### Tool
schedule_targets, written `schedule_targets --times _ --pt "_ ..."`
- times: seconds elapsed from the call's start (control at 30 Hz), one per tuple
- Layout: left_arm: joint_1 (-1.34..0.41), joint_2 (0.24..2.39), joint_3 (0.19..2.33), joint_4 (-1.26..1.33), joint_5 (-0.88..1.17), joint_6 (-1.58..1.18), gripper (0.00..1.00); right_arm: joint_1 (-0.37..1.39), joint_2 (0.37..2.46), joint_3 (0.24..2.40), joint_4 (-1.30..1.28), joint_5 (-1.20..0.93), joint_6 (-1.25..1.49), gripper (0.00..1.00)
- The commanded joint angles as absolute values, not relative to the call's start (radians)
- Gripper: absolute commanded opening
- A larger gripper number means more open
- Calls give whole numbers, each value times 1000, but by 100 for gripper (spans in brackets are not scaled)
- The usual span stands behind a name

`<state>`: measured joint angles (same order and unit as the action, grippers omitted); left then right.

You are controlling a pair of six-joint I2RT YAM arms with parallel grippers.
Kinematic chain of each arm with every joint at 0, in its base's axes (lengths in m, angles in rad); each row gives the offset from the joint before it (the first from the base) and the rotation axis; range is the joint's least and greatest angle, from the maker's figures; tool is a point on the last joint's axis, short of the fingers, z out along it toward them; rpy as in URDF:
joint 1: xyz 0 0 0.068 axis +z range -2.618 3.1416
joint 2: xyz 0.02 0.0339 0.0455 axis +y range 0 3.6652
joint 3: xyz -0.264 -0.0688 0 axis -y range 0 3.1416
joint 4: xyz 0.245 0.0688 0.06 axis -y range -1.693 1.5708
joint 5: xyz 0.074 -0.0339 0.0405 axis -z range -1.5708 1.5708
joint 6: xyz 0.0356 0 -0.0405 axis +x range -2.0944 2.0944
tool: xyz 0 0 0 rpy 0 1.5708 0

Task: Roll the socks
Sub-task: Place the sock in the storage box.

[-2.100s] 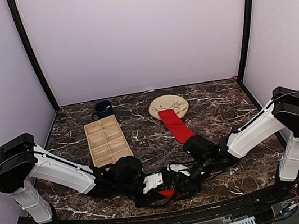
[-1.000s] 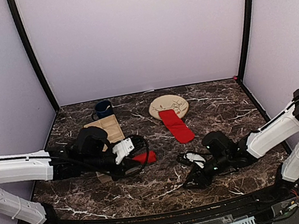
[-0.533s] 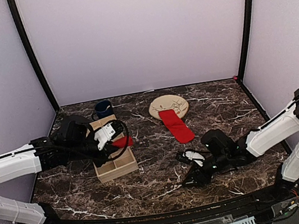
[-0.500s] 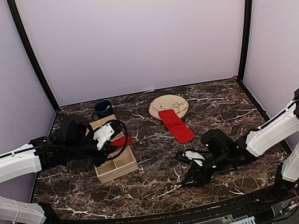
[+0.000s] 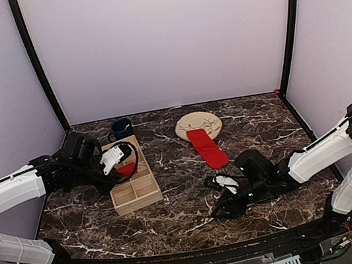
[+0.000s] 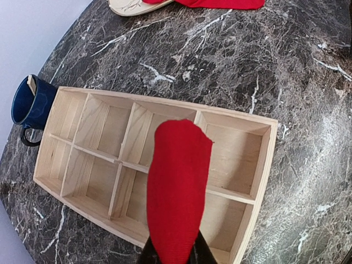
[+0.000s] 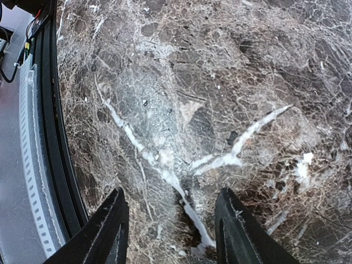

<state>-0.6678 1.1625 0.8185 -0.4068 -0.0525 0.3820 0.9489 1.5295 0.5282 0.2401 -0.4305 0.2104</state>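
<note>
One rolled-looking sock (image 6: 176, 187) was gripped by the left hand (image 6: 175, 254) over the tray (image 6: 233, 113); the other sock (image 5: 207, 148) lay unrolled mid-frame, right hand (image 7: 171, 197) open.

The left arm (image 5: 11, 191) and right arm (image 5: 317, 153) are clad in white shells along the long links, with bulky black housings at the joints. A white block (image 5: 111, 157) is mounted at each wrist. The right gripper (image 7: 170, 193) is fitted with plain black, tapered fingers (image 7: 113, 231). Thin black cables (image 5: 135, 156) are looped near the wrists.
</note>
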Motion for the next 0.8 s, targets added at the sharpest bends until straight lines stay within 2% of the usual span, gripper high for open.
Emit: schedule_targets --times 0.0,0.23,0.77 --pt "-636 1126 842 -498 -83 364 0 943 1544 552 262 -447 192 49" --pt "-621 1134 848 -589 -77 315 0 941 1552 554 264 -452 189 49" --pt "-621 1232 903 -587 -62 224 0 940 1562 558 260 -449 185 49"
